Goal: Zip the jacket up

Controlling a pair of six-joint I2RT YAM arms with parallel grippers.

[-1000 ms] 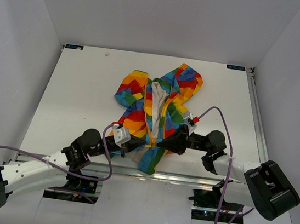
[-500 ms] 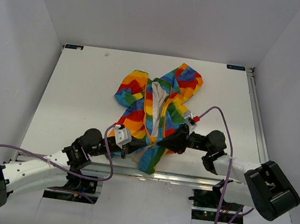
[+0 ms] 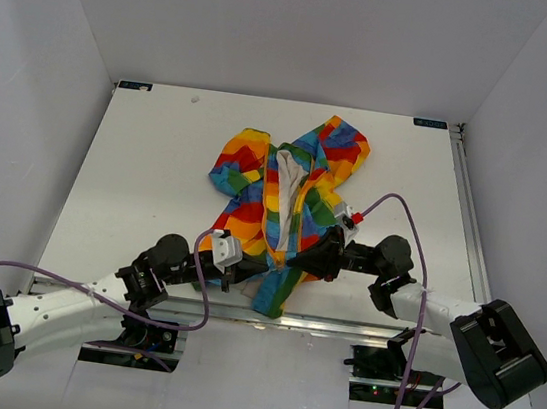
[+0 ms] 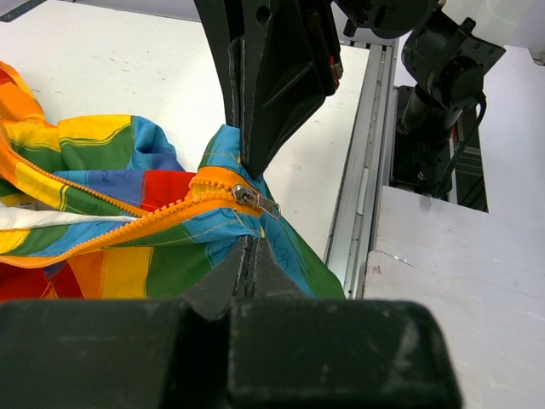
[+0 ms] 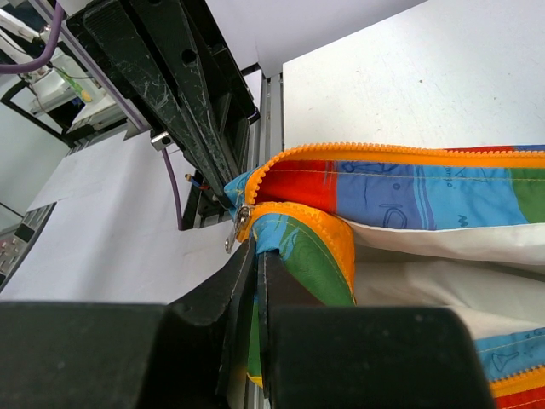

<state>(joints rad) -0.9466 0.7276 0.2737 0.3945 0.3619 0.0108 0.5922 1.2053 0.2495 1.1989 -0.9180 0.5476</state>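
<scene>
Spreading over one table point(image 3: 147, 168), one jacket point(image 3: 285, 191), hem at the near edge. Pinching that hem, two clenched grippers: left gripper point(image 3: 267, 261) and right gripper point(image 3: 293, 262), flanking one zipper pull point(image 4: 255, 200). Nudged slightly rightward since a second ago: left gripper.

Bare table point(image 3: 147, 168) is left open left, right and beyond the jacket point(image 3: 284, 201); near hem is blocked by left gripper point(image 3: 264, 261), right gripper point(image 3: 292, 262).

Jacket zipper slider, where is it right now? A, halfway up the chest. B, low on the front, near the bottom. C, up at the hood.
B: the slider sits low on the jacket, and the zipper teeth stand parted from there up toward the hood.
</scene>
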